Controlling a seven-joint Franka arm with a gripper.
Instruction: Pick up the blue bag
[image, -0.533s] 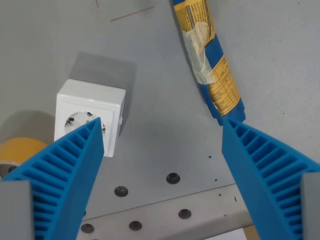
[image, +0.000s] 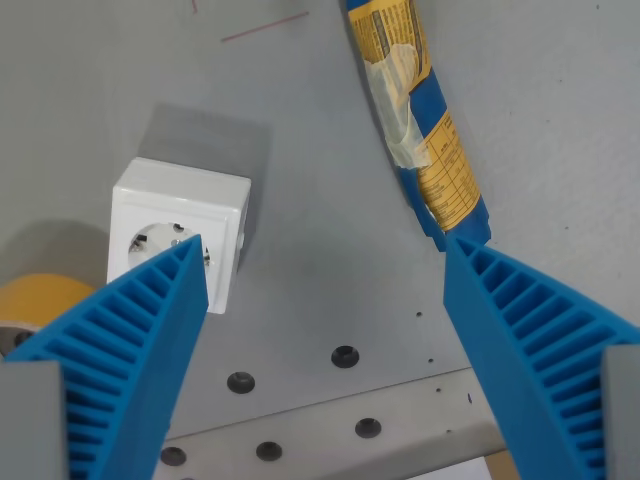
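The blue bag (image: 420, 120), blue with yellow printed panels and a strip of pale tape, lies on the grey table and runs from the top edge down to the wrist view's right. Its lower end sits just above the tip of the right finger (image: 520, 330). My gripper (image: 325, 248) is open, with two blue ribbed fingers spread wide and nothing between them but bare table. The bag lies outside the gap, beyond the right fingertip.
A white wall socket box (image: 180, 225) stands on the table behind the left finger (image: 130, 340). A yellow tape roll (image: 35, 300) peeks in at the wrist view's left edge. A metal strip with screw holes (image: 345, 355) crosses the bottom.
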